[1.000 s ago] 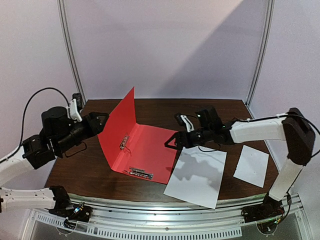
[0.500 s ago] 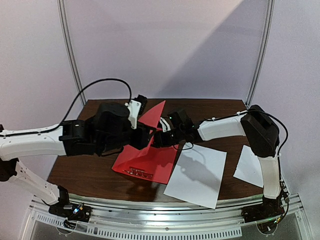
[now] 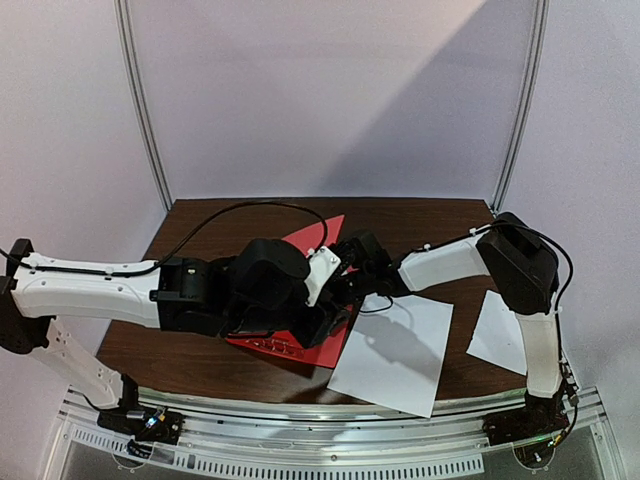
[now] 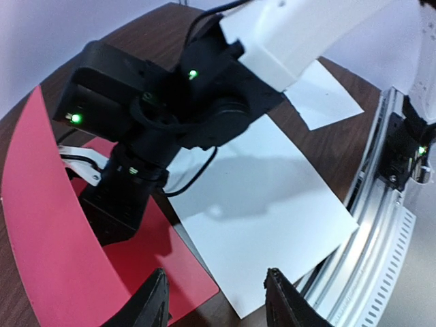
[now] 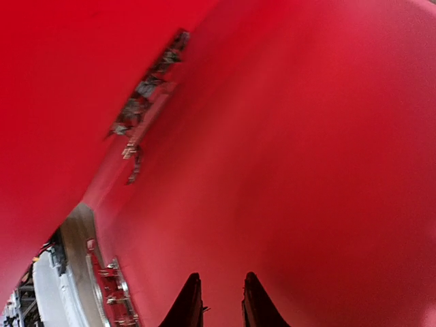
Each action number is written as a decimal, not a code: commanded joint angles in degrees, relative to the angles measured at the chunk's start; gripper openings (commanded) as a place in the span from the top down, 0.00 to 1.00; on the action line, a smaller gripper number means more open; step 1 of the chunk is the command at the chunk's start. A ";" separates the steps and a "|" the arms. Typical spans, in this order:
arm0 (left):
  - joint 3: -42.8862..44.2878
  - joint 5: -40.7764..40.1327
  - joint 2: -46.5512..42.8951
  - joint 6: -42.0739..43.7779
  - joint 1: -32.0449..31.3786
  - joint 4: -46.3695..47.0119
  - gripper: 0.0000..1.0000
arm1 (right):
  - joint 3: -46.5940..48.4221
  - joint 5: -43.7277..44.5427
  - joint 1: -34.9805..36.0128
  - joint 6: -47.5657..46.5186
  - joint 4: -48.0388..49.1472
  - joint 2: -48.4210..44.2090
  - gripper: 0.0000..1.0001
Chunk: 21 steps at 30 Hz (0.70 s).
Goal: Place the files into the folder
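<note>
A dark wooden table (image 3: pixel 440 215) is seen from above, and much of its middle is covered by the two arms. The left arm (image 3: pixel 90 285) is stretched across from the left, its black wrist held over the centre. The right arm (image 3: pixel 445 262) is bent at the elbow and reached leftward to meet it.

The red folder (image 3: pixel 322 234) is found at the table's centre, largely hidden under both wrists in the top view. One leaf is laid flat on the wood and the other is raised at a slant, its tip showing behind the left wrist. The large sheet (image 3: pixel 395 355) is laid flat just right of the folder, its left edge set against the flat leaf (whether it overlaps the red cannot be told). The small sheet (image 3: pixel 503 335) is laid further right, apart from the large one. Both sheets are laid outside the folder, on the wood.

The left gripper (image 4: pixel 218 306) is held above the folder's near corner, its fingers spread apart and nothing caught between them. The right gripper (image 5: pixel 219 306) is pointed into the folder, close to the flat leaf. Its fingers are drawn nearly together with a slim gap in which red is seen. Whether any of the folder is pinched cannot be told.

Small metal clip fasteners (image 5: pixel 109 289) are seen along the folder's near edge, and a ring clip (image 5: pixel 146 112) is fixed by the fold.
</note>
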 commanded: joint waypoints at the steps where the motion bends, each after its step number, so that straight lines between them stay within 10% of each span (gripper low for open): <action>1: -1.54 2.21 -6.34 -0.40 -0.87 -1.58 0.51 | 2.88 -6.30 -0.09 -0.38 5.77 -1.32 0.80; 13: -5.67 -6.63 -13.43 -7.67 0.25 -5.09 0.49 | 16.42 -13.96 0.76 13.70 28.13 9.95 0.78; 21: -10.42 -11.44 -18.35 -15.30 8.11 -8.98 0.49 | 32.33 -7.66 2.43 14.33 21.87 22.32 0.75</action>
